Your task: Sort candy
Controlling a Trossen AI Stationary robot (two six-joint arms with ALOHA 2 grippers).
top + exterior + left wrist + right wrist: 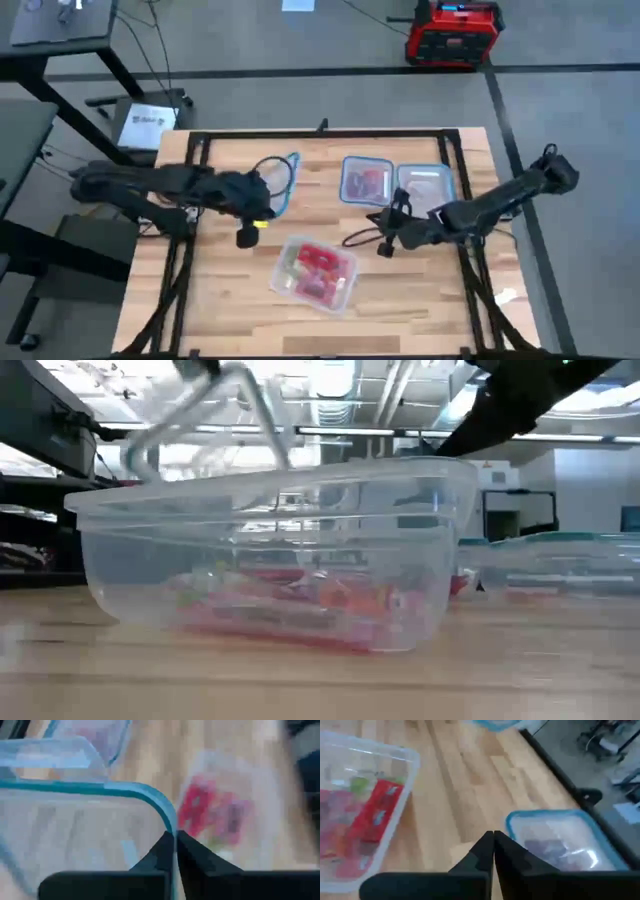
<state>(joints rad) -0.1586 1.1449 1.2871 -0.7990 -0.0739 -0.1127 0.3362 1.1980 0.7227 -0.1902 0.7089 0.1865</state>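
Candy (318,265) in red and pink wrappers lies in an open clear tub (345,292) near the table's near edge; it also shows in the low view (300,600) and the right wrist view (370,815). My left gripper (265,205) is left of the tub and shut on a clear lid with a blue rim (283,178). My right gripper (383,238) hovers right of the tub with its fingers shut (493,837) on nothing. More candy (368,182) sits in a blue-rimmed tub at the far side. My left gripper pinches the lid's blue rim (170,820) near a rounded corner between its two fingers (162,852). The fingers lie across the rim. The lid (200,405) is held tilted in the air, beyond the open tub and to its left.
Two blue-rimmed tubs (367,160) (425,168) stand side by side toward the far edge; one shows close by my right gripper (560,817). A black frame edges the table (330,134). Bare wood (220,290) lies left of the open tub.
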